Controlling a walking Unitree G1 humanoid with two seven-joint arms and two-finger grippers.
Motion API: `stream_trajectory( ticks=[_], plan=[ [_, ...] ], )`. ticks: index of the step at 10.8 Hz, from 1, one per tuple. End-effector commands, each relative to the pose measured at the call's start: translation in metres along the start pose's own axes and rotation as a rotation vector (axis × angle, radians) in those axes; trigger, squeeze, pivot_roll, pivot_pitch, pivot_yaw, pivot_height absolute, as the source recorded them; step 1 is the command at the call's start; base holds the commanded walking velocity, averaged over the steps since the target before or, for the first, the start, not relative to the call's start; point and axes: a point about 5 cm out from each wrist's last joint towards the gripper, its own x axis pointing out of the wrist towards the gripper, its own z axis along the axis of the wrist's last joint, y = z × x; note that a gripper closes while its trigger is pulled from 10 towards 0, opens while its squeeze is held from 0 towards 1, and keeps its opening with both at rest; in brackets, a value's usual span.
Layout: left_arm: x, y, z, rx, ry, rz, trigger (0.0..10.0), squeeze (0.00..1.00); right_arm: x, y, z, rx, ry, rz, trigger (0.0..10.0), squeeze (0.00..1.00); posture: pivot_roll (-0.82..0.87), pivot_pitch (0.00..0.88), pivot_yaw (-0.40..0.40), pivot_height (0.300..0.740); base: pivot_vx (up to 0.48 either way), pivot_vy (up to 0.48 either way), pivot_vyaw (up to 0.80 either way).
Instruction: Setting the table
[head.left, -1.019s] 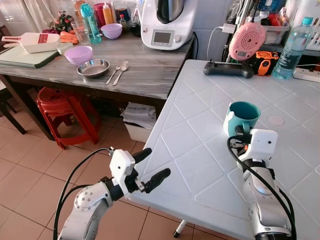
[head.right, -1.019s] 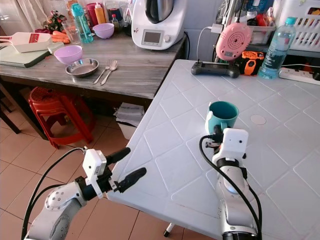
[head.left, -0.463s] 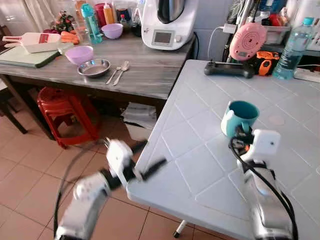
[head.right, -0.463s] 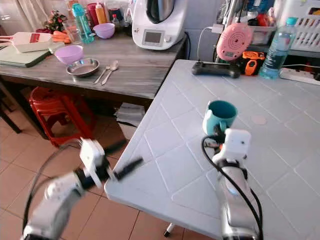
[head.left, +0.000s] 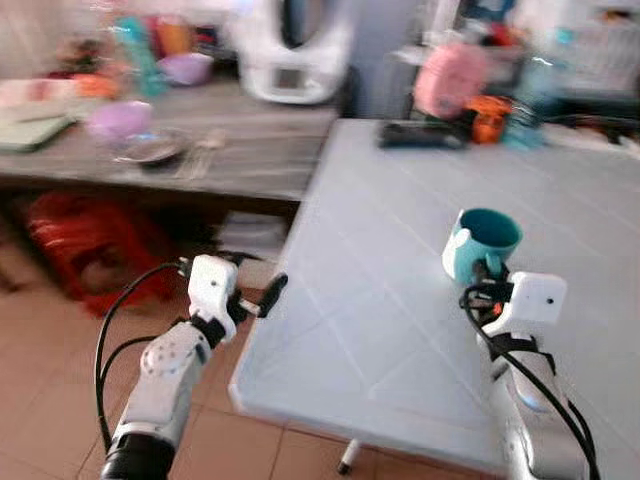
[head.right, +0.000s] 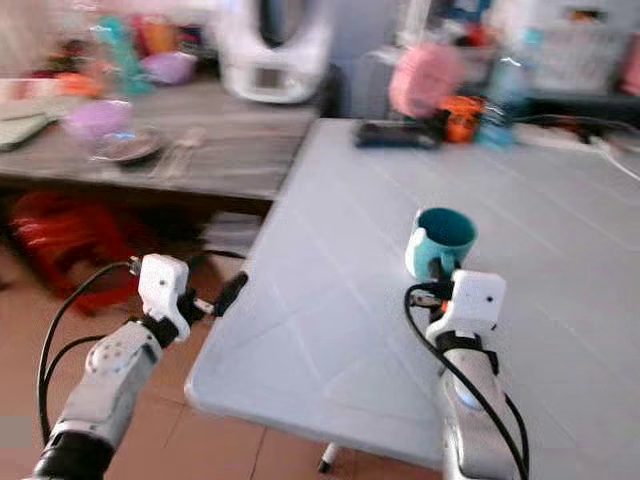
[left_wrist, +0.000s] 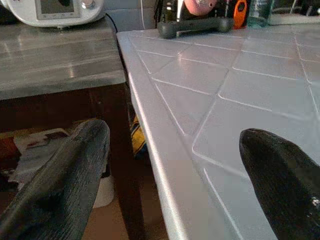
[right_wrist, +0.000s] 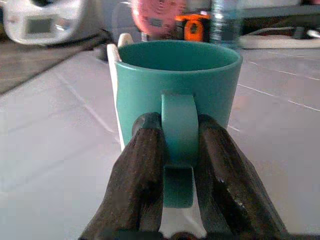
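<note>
A teal mug (head.left: 482, 240) stands upright on the white tiled table (head.left: 380, 230), towards its near right part. My right gripper (right_wrist: 179, 127) is shut on the mug's handle, with one black finger (right_wrist: 145, 165) on each side of it. The right wrist (head.left: 535, 298) sits just in front of the mug. My left gripper (head.left: 255, 285) is open and holds nothing. It hovers at the table's near left edge. In the left wrist view its two fingers (left_wrist: 65, 180) straddle that table edge (left_wrist: 150, 150).
A grey wooden counter (head.left: 250, 150) at the left carries a purple bowl (head.left: 115, 118), a metal bowl (head.left: 150, 148), cutlery and a white appliance (head.left: 290, 50). A red stool (head.left: 80, 240) stands beneath. A black controller (left_wrist: 195, 26) lies at the table's far end.
The head views have shifted and blurred, so the camera moved. My left gripper has drawn back to the left of the table edge. The right gripper keeps its hold on the mug handle.
</note>
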Motion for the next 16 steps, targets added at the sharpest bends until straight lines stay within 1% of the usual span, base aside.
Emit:
stream_trajectory(
  ticks=[1, 2, 3, 5, 10, 13, 16],
  plan=[
    [0.0, 0.009, 0.002, -0.016, -0.012, 0.072, 10.0, 0.0, 0.001, 0.003, 0.009, 0.0, -0.035, 0.017, 10.0, 0.0, 0.0, 0.0, 0.063, 0.74, 0.0, 0.0, 0.0],
    [0.002, 0.012, 0.002, -0.038, -0.02, 0.113, 10.0, 0.0, 0.001, 0.004, 0.009, 0.001, -0.034, 0.017, 10.0, 0.0, 0.0, 0.0, 0.059, 0.74, 0.0, 0.0, 0.0],
    [0.003, 0.012, 0.002, -0.04, -0.025, 0.121, 10.0, 0.0, 0.0, 0.006, 0.009, -0.002, -0.033, 0.025, 10.0, 0.0, 0.0, 0.0, 0.057, 0.74, 0.0, 0.285, 0.0],
    [0.003, 0.013, -0.001, -0.054, -0.024, 0.122, 10.0, 0.0, 0.0, 0.007, 0.009, -0.005, -0.034, 0.031, 10.0, 0.0, 0.0, 0.0, 0.058, 0.74, 0.0, 0.338, 0.0],
    [0.004, 0.017, -0.001, -0.04, -0.019, 0.11, 10.0, 0.0, -0.001, 0.011, 0.009, 0.005, -0.04, 0.019, 10.0, 0.0, -0.01, 0.0, 0.071, 0.74, 0.0, 0.426, 0.0],
    [0.006, 0.014, -0.002, -0.042, -0.018, 0.098, 10.0, 0.0, -0.001, 0.013, 0.009, 0.008, -0.039, 0.017, 10.0, 0.0, 0.0, 0.0, 0.075, 0.74, 0.0, 0.429, -0.48],
    [0.008, 0.014, -0.001, -0.041, -0.02, 0.098, 10.0, 0.0, -0.001, 0.014, 0.008, 0.01, -0.039, 0.017, 10.0, 0.0, 0.0, 0.0, 0.077, 0.74, 0.0, 0.43, -0.48]
  ],
)
